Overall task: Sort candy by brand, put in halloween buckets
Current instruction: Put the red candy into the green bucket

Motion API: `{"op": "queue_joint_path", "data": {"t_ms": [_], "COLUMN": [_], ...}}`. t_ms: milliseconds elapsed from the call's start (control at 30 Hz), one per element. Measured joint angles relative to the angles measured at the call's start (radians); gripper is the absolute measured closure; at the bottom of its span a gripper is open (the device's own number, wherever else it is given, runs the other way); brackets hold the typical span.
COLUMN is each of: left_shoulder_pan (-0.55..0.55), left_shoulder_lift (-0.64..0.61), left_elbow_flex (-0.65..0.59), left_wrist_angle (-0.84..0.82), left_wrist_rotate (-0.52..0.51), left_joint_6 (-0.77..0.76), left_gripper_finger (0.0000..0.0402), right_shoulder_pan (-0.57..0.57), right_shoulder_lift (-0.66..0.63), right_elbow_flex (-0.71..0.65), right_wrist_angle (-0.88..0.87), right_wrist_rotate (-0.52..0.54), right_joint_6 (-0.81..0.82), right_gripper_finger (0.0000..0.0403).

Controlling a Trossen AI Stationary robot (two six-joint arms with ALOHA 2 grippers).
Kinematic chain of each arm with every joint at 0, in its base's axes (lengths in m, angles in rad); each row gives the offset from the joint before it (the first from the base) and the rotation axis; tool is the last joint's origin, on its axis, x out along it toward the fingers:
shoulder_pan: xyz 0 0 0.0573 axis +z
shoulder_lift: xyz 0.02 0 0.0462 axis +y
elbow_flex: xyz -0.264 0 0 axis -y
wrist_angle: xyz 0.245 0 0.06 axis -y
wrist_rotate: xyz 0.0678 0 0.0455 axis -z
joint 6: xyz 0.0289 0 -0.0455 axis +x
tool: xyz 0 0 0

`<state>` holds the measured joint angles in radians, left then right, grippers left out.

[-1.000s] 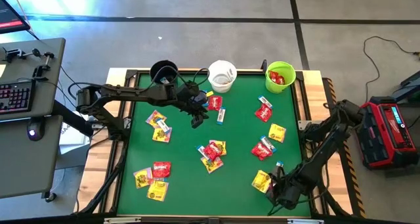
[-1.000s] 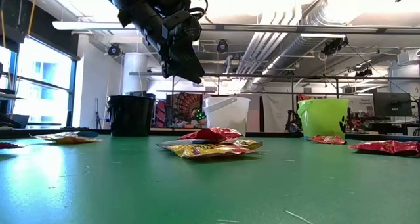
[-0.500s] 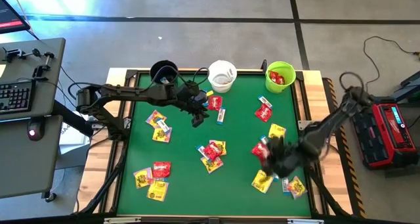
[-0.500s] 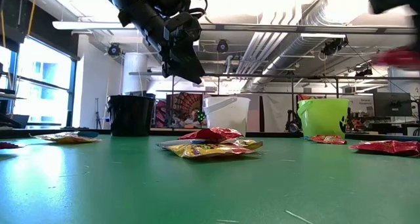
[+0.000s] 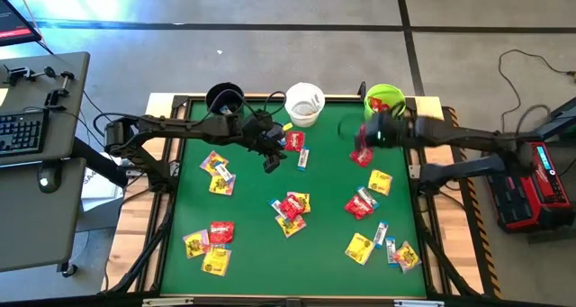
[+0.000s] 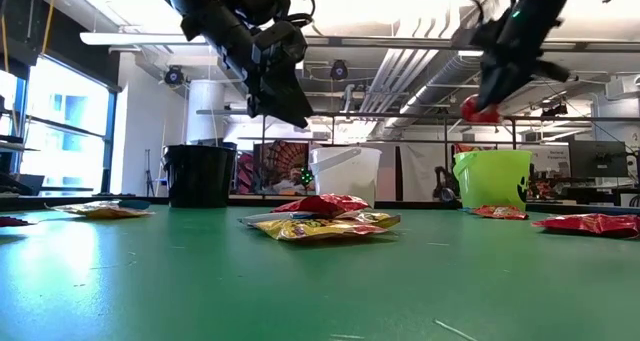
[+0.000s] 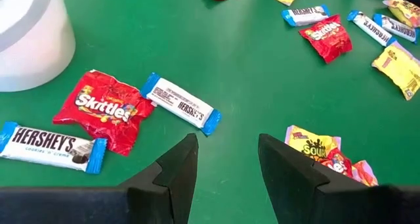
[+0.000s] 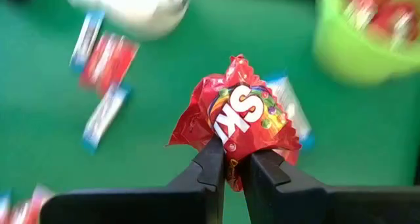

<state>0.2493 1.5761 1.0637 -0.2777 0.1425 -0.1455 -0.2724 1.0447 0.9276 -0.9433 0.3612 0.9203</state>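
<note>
Right wrist view had the clearest look at the action: a red Skittles packet (image 8: pixel 239 122) was pinched at its bottom edge between the right gripper (image 8: pixel 235 168) fingers, crumpled and standing up above them. From the high view that gripper (image 5: pixel 371 132) hung over the table's far right corner, just beside the lime green bucket (image 5: pixel 385 103), which already had red packets in it. The low view showed the packet (image 6: pixel 477 108) up in the air, above the green bucket's rim (image 6: pixel 492 178).

The white bucket (image 5: pixel 305 103) sat at the middle of the far edge and the black bucket (image 5: pixel 224 98) toward the far left corner. The rest of the candy was scattered all over the green table (image 5: pixel 252 208): a mixed red and yellow pile (image 5: pixel 291 209) near the centre, more along the left and right sides.

The left gripper (image 5: pixel 271 159) hovered near the white bucket with its fingers spread apart and nothing between them. Its wrist view showed another Skittles pack (image 7: pixel 102 108) and two white-and-blue Hershey's bars (image 7: pixel 181 103) lying on the table ahead of it.
</note>
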Motion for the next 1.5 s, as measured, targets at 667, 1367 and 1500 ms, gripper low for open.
{"op": "queue_joint_path", "data": {"t_ms": [667, 1367, 1500], "left_shoulder_pan": [0.041, 0.086, 0.086], "left_shoulder_lift": [0.0, 0.0, 0.0], "left_elbow_flex": [0.0, 0.0, 0.0], "left_wrist_angle": [0.044, 0.039, 0.039], "left_wrist_rotate": [-0.026, 0.003, 0.003], "left_joint_6": [0.009, 0.035, 0.027], "left_gripper_finger": [0.0248, 0.0248, 0.0248], "right_shoulder_pan": [-0.716, -0.716, -0.716], "right_shoulder_lift": [0.188, 0.25, 0.25], "right_elbow_flex": [0.0, 0.005, 0.029], "right_wrist_angle": [0.237, 0.227, 0.207], "right_wrist_rotate": [-0.129, -0.099, -0.1], "right_joint_6": [-0.268, -0.204, -0.207], "right_gripper_finger": [0.0376, 0.0215, 0.0198]}}
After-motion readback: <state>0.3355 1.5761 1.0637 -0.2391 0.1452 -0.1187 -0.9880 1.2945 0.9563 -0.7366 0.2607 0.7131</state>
